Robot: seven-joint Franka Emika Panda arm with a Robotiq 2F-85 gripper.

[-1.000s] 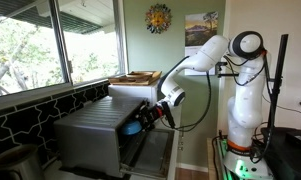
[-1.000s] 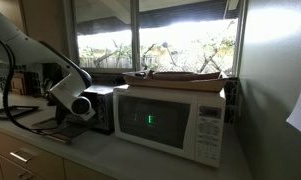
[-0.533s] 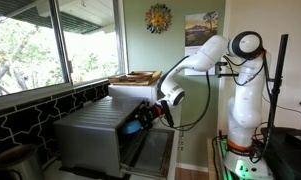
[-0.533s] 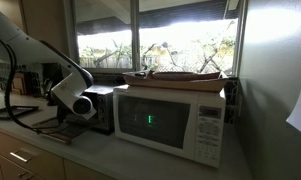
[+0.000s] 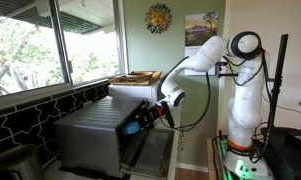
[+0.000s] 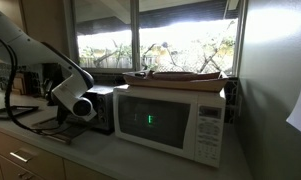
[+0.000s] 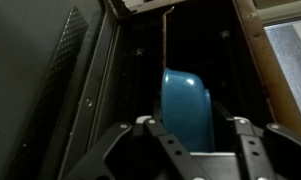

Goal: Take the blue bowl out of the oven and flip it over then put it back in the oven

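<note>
The blue bowl (image 7: 186, 108) stands on edge between the two fingers of my gripper (image 7: 190, 125) in the wrist view, in front of the oven's dark interior (image 7: 140, 60). The fingers flank it and appear to hold it. In an exterior view the bowl (image 5: 133, 127) shows as a blue patch at the mouth of the silver oven (image 5: 90, 135), above the dropped door (image 5: 150, 150), with the gripper (image 5: 145, 120) right behind it. In the other exterior view the arm's wrist (image 6: 75, 100) hides the bowl, and the oven (image 6: 102, 108) shows only partly.
A white microwave (image 6: 175, 122) with a wooden tray (image 6: 180, 76) on top stands beside the oven on the counter. The tray (image 5: 135, 77) also shows behind the arm. A window and tiled wall run along the back. A dark rack (image 7: 60, 80) lines one oven side.
</note>
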